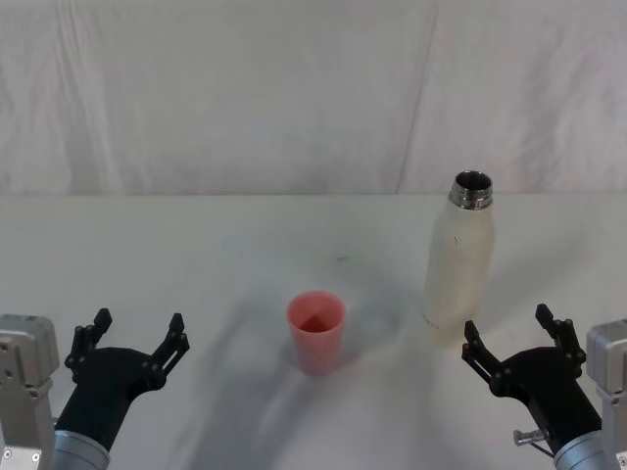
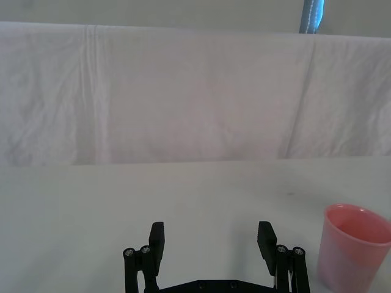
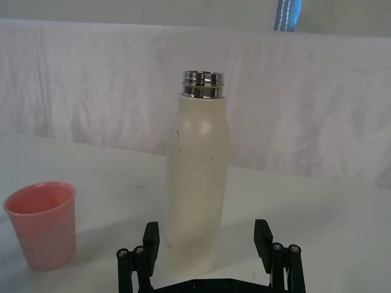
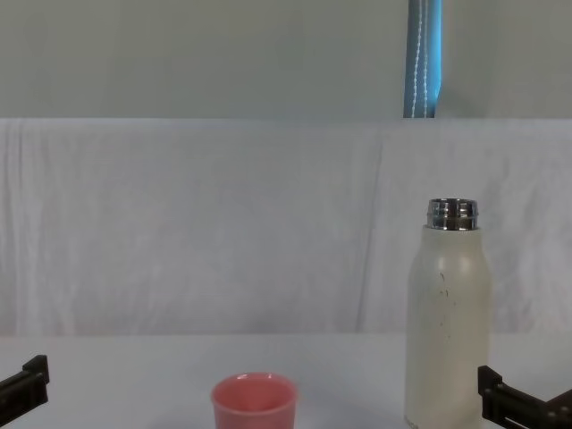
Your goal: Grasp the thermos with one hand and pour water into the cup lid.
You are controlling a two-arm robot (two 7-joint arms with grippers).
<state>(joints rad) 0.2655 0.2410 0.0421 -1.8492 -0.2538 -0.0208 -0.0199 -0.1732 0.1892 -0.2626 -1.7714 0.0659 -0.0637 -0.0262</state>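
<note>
The cream-white thermos (image 1: 458, 262) stands upright and uncapped on the white table, right of centre; it also rises in the chest view (image 4: 448, 317) and the right wrist view (image 3: 197, 181). The pink cup lid (image 1: 315, 331) stands upright to its left, also seen at the chest view's bottom (image 4: 253, 402), and in both wrist views (image 3: 43, 223) (image 2: 354, 247). My right gripper (image 1: 511, 336) is open just in front of the thermos, its fingers apart on either side of the thermos base (image 3: 208, 239). Near the table's front left, my left gripper (image 1: 137, 330) is open and holds nothing (image 2: 211, 237).
A white cloth backdrop (image 1: 294, 88) hangs behind the table. A blue strip (image 4: 424, 58) shows above it. Bare tabletop (image 1: 196, 245) lies between the grippers and behind the cup lid.
</note>
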